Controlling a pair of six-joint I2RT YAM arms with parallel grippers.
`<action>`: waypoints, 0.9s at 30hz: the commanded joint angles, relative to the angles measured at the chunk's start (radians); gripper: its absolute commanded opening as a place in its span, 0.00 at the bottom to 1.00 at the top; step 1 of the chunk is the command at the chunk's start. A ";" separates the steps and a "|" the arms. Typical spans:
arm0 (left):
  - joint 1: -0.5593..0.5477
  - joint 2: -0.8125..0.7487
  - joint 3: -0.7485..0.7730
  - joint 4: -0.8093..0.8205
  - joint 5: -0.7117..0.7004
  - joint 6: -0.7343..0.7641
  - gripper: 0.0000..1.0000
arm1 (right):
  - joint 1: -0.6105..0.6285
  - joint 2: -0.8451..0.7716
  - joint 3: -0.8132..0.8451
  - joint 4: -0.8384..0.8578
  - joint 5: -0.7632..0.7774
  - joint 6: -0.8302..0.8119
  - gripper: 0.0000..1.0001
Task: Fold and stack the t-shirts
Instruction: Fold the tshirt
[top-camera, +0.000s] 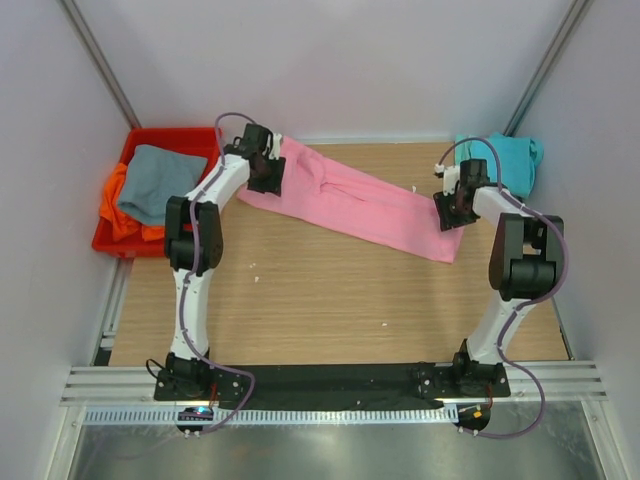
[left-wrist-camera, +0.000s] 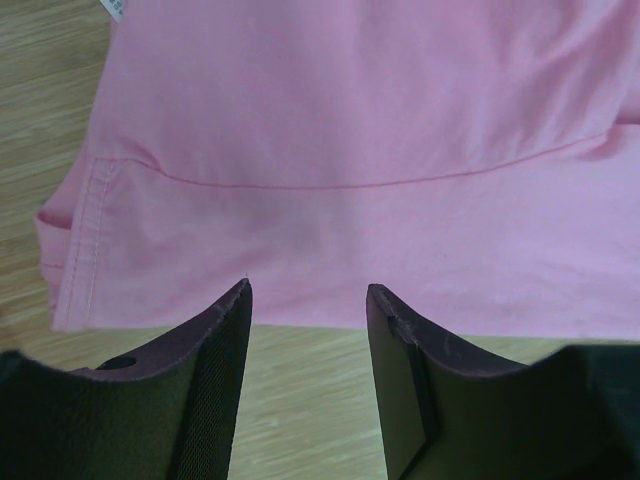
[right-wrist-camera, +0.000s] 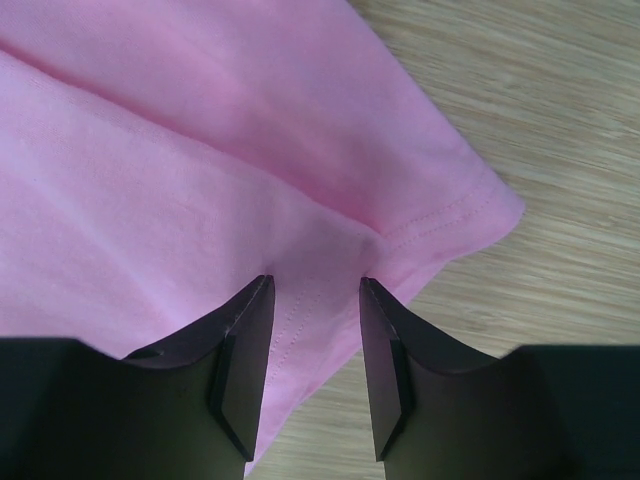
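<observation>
Left arm (top-camera: 198, 235) and right arm (top-camera: 520, 255): white link shells, black joint housings, purple cables (top-camera: 232, 114), black bases (top-camera: 185, 378); left pincer (left-wrist-camera: 308, 295) and right pincer (right-wrist-camera: 316, 285) with dark wedge-shaped fingers, mesh-textured inside.

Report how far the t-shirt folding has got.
Partway: the pink t-shirt lies folded into a long strip; nothing is stacked. In hand: left fingers and right fingers stand open at its two ends. Left: the grey t-shirt and orange t-shirt in the red bin, the teal t-shirt far right.

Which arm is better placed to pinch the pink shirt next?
Right, probably: the right end effector straddles the hem of the pink shirt; the left end effector sits short of the edge.
</observation>
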 joint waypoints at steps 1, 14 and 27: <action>0.008 0.049 0.071 -0.022 -0.048 0.032 0.51 | 0.008 0.031 0.007 0.038 -0.010 -0.030 0.45; 0.016 0.174 0.244 -0.096 -0.083 0.053 0.52 | 0.022 0.049 -0.047 -0.216 -0.001 -0.182 0.43; 0.016 0.285 0.388 -0.113 -0.088 0.072 0.56 | 0.270 -0.103 -0.062 -0.499 -0.108 -0.179 0.43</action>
